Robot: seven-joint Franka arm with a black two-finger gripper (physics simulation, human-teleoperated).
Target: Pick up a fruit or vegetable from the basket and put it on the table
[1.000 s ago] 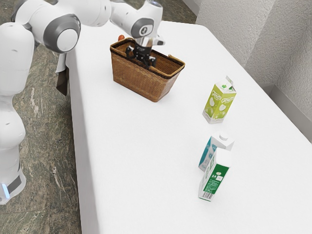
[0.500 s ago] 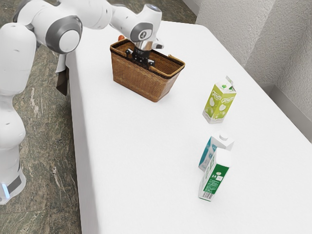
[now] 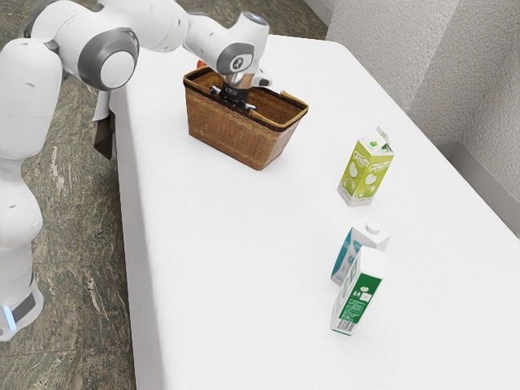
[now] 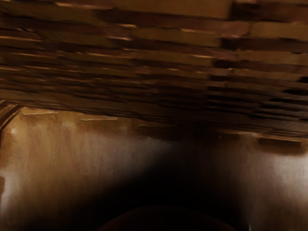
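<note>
My gripper [image 3: 233,99] reaches down into the wicker basket [image 3: 236,136], its lower part hidden behind the near wall, so its fingertips are out of sight. In the wrist view, the woven inner wall of the basket [image 4: 144,62] rises beside the hand, above the brown basket floor. A dark rounded thing [image 4: 166,221] lies at the lower edge, under the hand; what it is I cannot tell. Part of an orange-red thing [image 3: 201,63] shows just behind the basket's far left corner in the exterior view.
A green-and-white juice carton [image 3: 366,169] stands on the white table [image 3: 236,260], toward the exterior view's right of the basket. Nearer the camera are a blue-and-white carton [image 3: 349,250] and a green-and-white carton [image 3: 360,294], close together. The basket's walls surround the hand.
My hand has moved down, deeper into the basket, and more of the gripper is now behind the near wall. The basket and cartons have stayed where they were.
</note>
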